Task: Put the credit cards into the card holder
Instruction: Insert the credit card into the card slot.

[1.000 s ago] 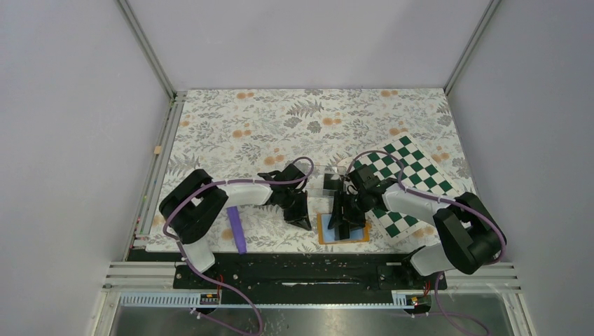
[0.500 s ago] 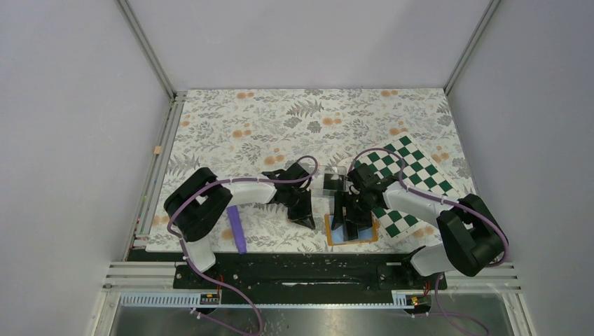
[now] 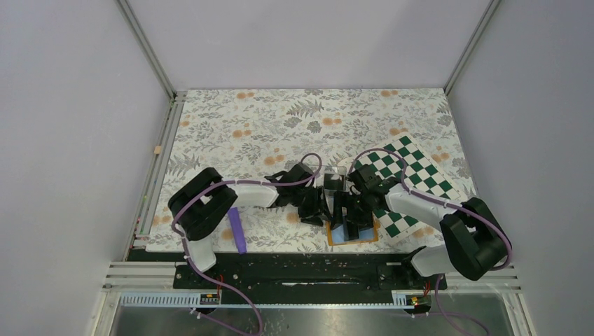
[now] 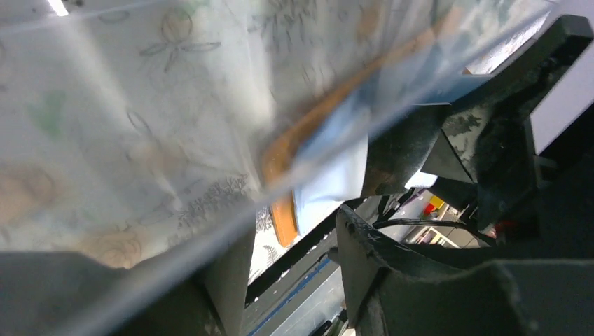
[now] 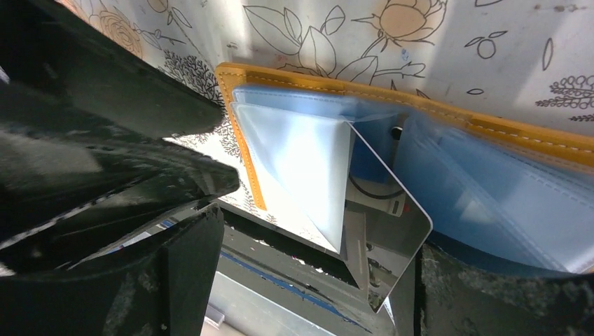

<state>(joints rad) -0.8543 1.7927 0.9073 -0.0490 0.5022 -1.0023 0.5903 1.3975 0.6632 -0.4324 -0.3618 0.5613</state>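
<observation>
The left gripper [image 3: 313, 208] has swung right to the open orange wallet [image 5: 308, 78] at the counter's [image 3: 280, 126] near edge (likely to steady it); whether it grips anything cannot be told. The right gripper [image 3: 348, 220], jaws apart, props a card [image 5: 384, 231] against one finger, feeding it into the blue pocket [image 5: 301, 161].

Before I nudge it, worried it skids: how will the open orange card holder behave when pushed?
Likely slides: the card holder lies flat, thin and unanchored on the tablecloth. Its clear pocket sleeves look floppy; one stands lifted.
</observation>
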